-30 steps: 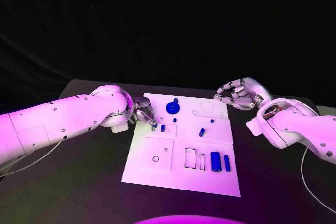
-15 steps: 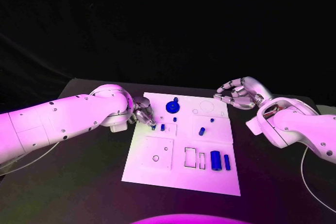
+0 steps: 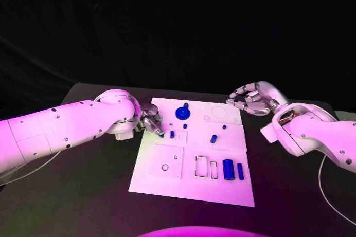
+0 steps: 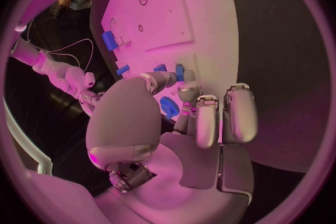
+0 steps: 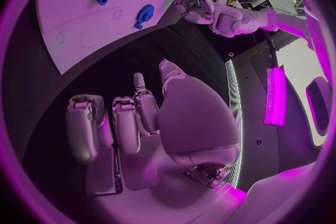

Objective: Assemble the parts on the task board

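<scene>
On the task board (image 3: pixel 159 181), nearest the robot, a large blue cylinder (image 3: pixel 228 169) and a slimmer blue bar (image 3: pixel 240 170) lie side by side. Farther in are a small blue peg (image 3: pixel 213 139) and, at the board's left edge, the left hand (image 3: pixel 150 120), fingers curled down over a small blue part (image 3: pixel 172 134); whether it grips this cannot be told. Farthest are a blue gear (image 3: pixel 181 113) and, off the board's far right corner, the right hand (image 3: pixel 252 99), fingers curled loosely apart, holding nothing.
</scene>
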